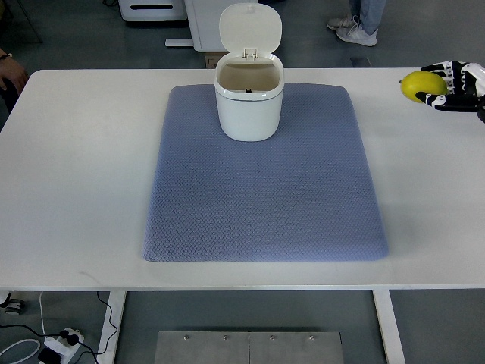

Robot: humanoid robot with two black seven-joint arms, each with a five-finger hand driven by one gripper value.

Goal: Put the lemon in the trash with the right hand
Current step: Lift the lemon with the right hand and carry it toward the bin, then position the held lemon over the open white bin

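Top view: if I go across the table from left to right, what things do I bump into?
Blue mat → white trash bin with its lid up, standing on the mat → lemon → right hand holding the lemon.

A white table [76, 189] is filling most of the view, carrying a blue-grey quilted mat [265, 197] that is lying flat across its middle. A white bin [248, 102] is standing on the mat's far edge with its lid tipping open.
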